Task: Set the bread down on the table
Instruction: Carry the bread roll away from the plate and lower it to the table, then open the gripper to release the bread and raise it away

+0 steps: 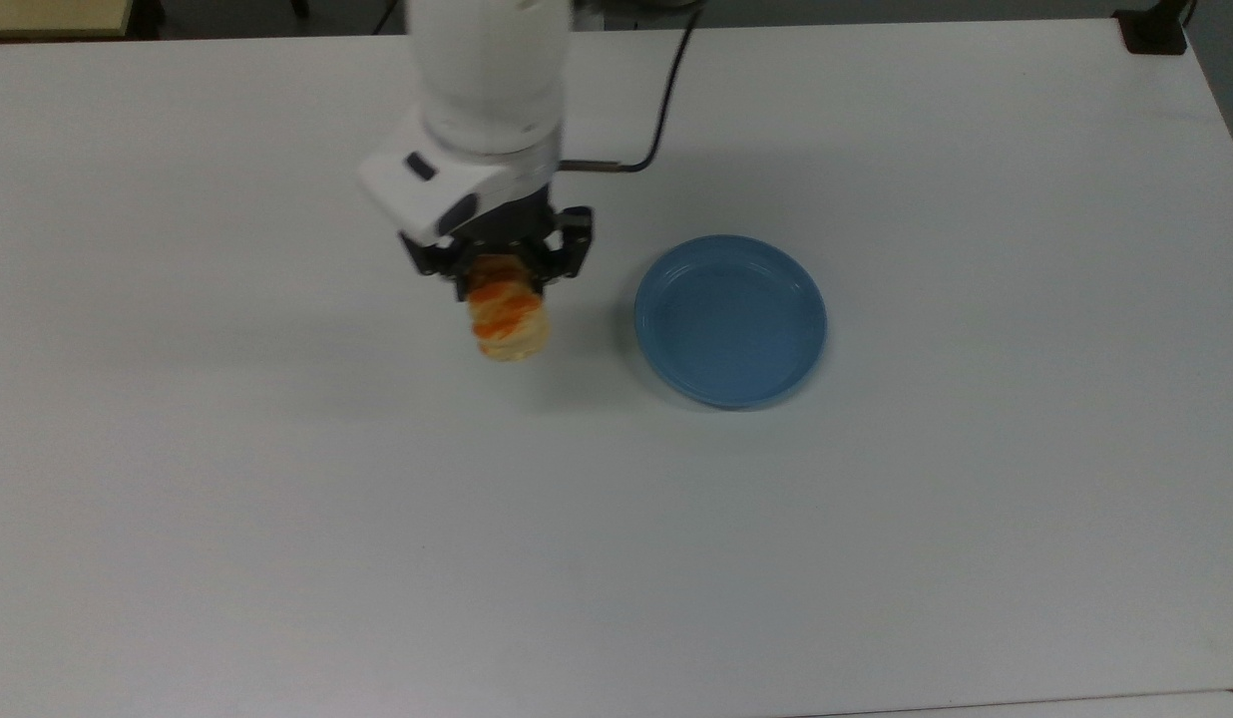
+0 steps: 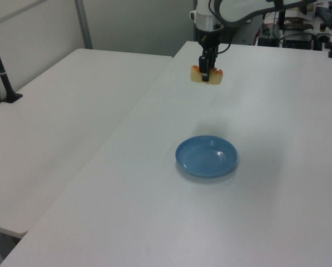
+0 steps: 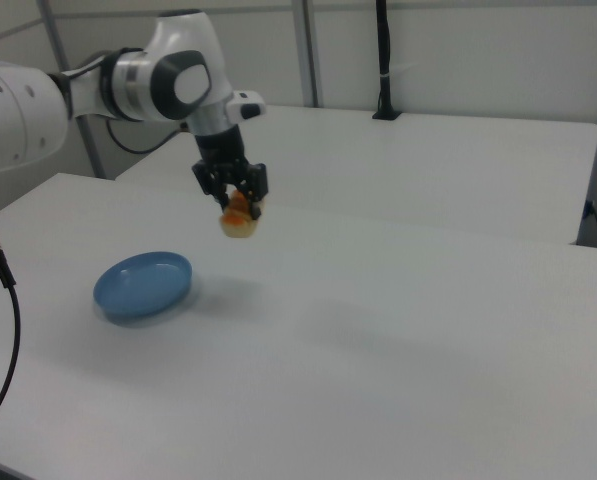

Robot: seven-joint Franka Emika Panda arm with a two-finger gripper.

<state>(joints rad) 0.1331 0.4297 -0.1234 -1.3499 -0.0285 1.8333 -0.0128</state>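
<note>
The bread point(image 1: 510, 321) hangs in the air above the table point(image 1: 277, 519), clear of the surface, with a soft shadow under it on the white top. It sits off the plate point(image 1: 730, 319), to the top view's left of it, with a strip of bare table between the two. Around it the tabletop lies wide and bare toward the top view's left and near edges, both well away. The gripper point(image 1: 504, 267) is clamped on the bread: its black fingers point(image 1: 439, 261) press the middle from both sides, and the bun's ends stick out past them, orange lobes facing the top camera. In the left view the bread point(image 2: 207, 74) hangs beneath the gripper point(image 2: 208, 67), well beyond the plate point(image 2: 206, 156). In the right view the bread point(image 3: 240, 221) is partly hidden behind the fingers point(image 3: 259, 183). The arm's upper part is cut off at the top view's upper edge. A second white table point(image 2: 60, 128) stands alongside.
</note>
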